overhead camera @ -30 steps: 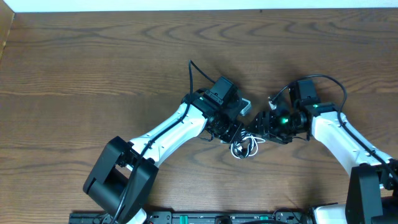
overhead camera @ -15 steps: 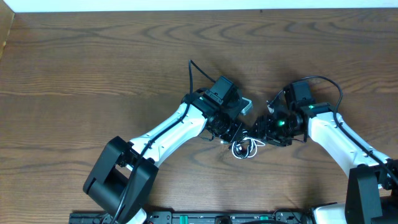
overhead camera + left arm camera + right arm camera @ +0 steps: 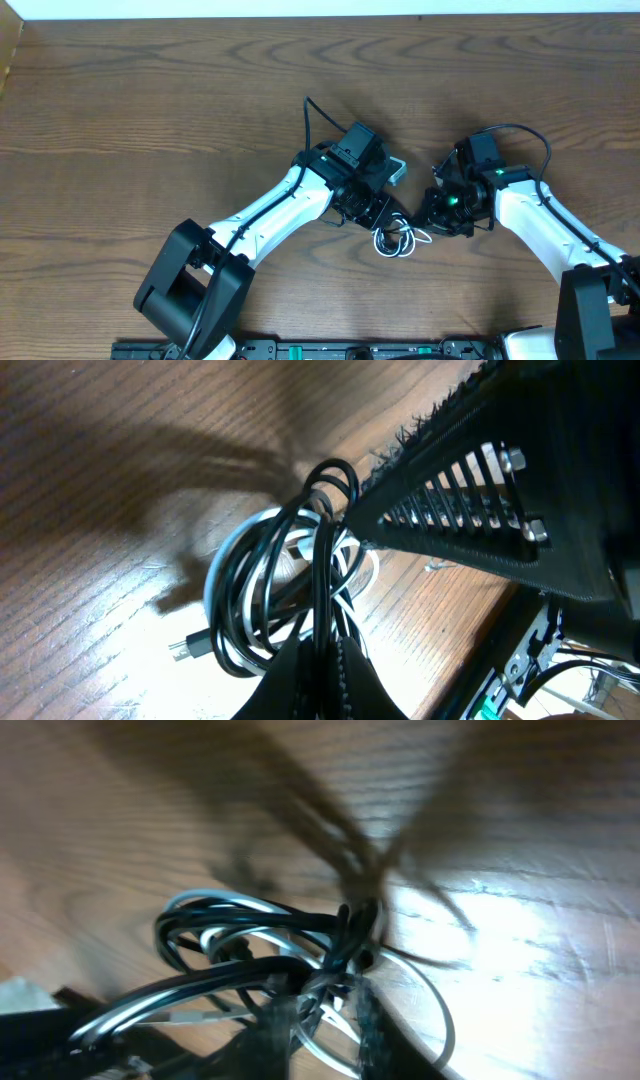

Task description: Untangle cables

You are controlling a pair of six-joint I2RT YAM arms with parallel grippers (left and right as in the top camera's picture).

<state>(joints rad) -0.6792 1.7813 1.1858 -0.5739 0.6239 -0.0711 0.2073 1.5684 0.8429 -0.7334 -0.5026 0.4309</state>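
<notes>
The cables (image 3: 396,238), one black and one white, hang as a small tangled coil above the wooden table between my two arms. In the left wrist view, black loops (image 3: 268,592) wrap over white loops (image 3: 222,556), and a small plug (image 3: 190,647) sticks out to the left. My left gripper (image 3: 335,665) is shut on a few black strands at the coil's edge. In the right wrist view, the black strands (image 3: 240,975) and a white loop (image 3: 425,1005) cross between my right gripper's fingers. My right gripper (image 3: 325,1020) is closing on those strands. From overhead, the left gripper (image 3: 383,212) and right gripper (image 3: 420,215) nearly touch above the coil.
The right arm's dark slotted body (image 3: 480,490) fills the upper right of the left wrist view, very close. Thick black arm cables arch above each wrist (image 3: 310,118) (image 3: 520,130). The table's far edge (image 3: 320,17) meets a white wall, and the arm bases (image 3: 190,285) sit near the front edge.
The right gripper has moved slightly left toward the coil and its jaws are closing onto the strands. The left arm has stayed still, shut on the cables.
</notes>
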